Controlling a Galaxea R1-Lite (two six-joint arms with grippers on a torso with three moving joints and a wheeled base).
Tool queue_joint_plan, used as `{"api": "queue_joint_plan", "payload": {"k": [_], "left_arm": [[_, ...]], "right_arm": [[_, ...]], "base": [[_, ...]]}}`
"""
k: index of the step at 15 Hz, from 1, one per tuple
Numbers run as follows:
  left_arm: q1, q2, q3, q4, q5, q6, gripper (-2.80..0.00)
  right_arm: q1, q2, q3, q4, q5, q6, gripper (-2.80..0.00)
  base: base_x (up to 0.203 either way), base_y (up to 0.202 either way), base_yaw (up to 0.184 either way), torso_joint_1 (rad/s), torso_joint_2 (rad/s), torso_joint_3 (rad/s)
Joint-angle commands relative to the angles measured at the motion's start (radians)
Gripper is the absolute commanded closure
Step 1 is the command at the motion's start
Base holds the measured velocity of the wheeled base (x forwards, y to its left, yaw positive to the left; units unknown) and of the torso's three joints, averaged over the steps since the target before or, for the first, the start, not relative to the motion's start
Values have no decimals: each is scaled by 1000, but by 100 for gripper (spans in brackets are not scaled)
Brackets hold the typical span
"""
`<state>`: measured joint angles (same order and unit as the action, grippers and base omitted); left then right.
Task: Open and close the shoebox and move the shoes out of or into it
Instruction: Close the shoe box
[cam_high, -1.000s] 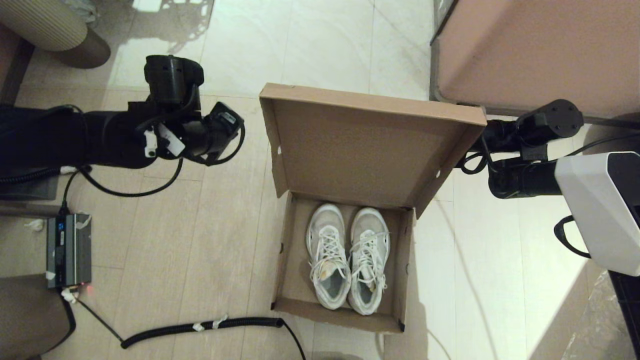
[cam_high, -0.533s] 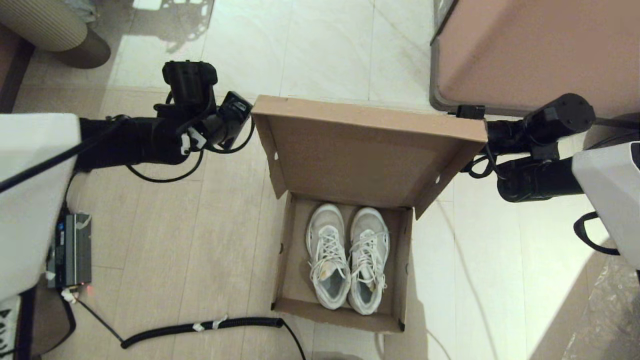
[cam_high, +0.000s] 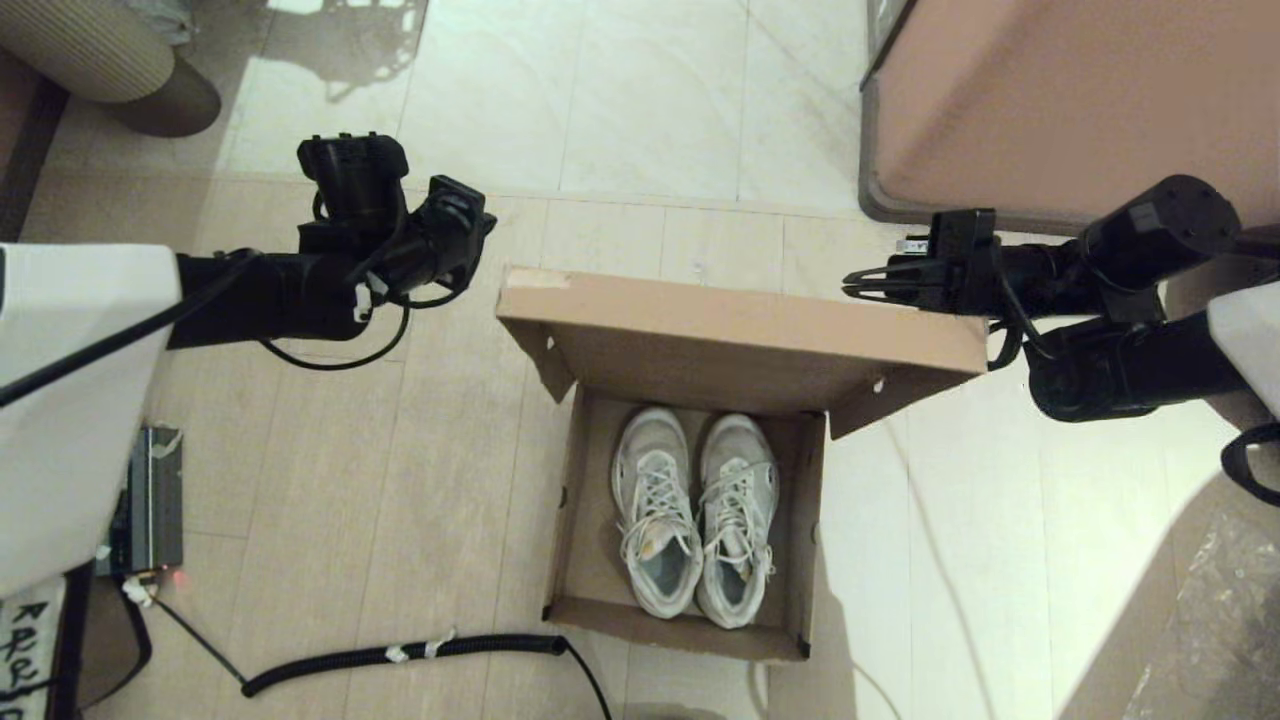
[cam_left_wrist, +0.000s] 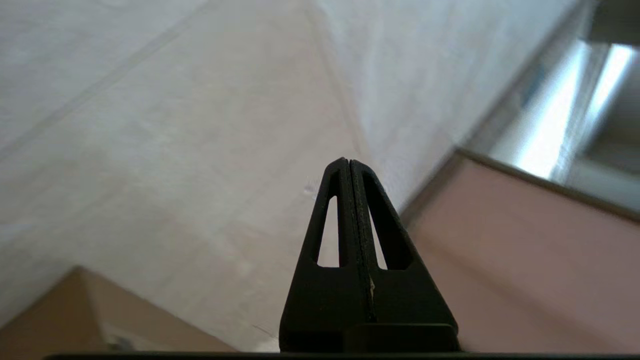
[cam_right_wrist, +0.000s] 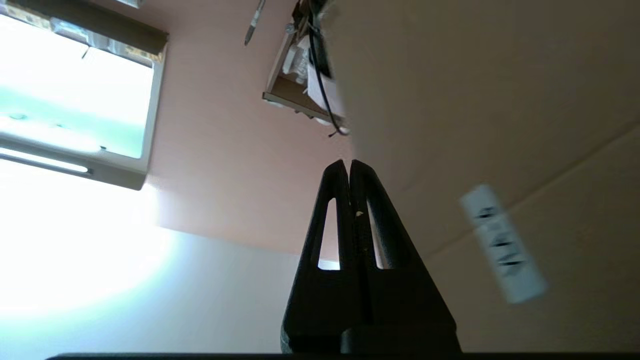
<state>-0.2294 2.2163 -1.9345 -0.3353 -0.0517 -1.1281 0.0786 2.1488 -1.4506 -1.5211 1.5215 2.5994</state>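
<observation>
The brown cardboard shoebox stands on the floor with its hinged lid tilted forward, the opening still uncovered. The white and grey shoes lie side by side inside, toes toward the lid. My right gripper is shut and empty, just behind the lid's far right edge. In the right wrist view, the right gripper sits beside the lid's outer face and its white label. I cannot tell whether it touches the lid. My left gripper is shut and empty, hovering off the lid's far left corner.
A large pinkish-brown cabinet stands behind my right arm. A coiled black cable lies on the floor left of the box front, and a grey power unit sits at the far left. A round ribbed stool is at the back left.
The lid has swung from nearly upright down toward the box. My right gripper rose into view behind its far right edge. My left arm drew back from the lid's left corner.
</observation>
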Motion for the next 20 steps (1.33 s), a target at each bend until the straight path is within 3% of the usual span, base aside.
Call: {"api": "queue_joint_plan", "payload": {"k": [1, 6, 11, 14, 16, 20], "left_arm": [[4, 21, 0, -24, -31, -7, 0], [-26, 40, 0, -41, -56, -7, 0], [-76, 31, 14, -49, -36, -8, 0], [-76, -21, 86, -15, 14, -1, 0], [-84, -108, 187, 39, 68, 11, 0], [-142, -347, 577, 84, 167, 76, 0]], "right_arm": [[11, -65, 94, -9, 9, 14, 0], [64, -136, 259, -9, 9, 9, 0], [70, -157, 272, -9, 9, -18, 0], [58, -171, 256, -9, 9, -166, 0], [10, -197, 252, -9, 8, -357, 0], [-189, -266, 329, -9, -101, -714, 0]], "base": [[0, 0, 0, 0, 0, 0], [0, 0, 0, 0, 0, 0], [0, 0, 0, 0, 0, 0], [0, 0, 0, 0, 0, 0], [0, 0, 0, 0, 0, 0], [0, 0, 0, 0, 0, 0]]}}
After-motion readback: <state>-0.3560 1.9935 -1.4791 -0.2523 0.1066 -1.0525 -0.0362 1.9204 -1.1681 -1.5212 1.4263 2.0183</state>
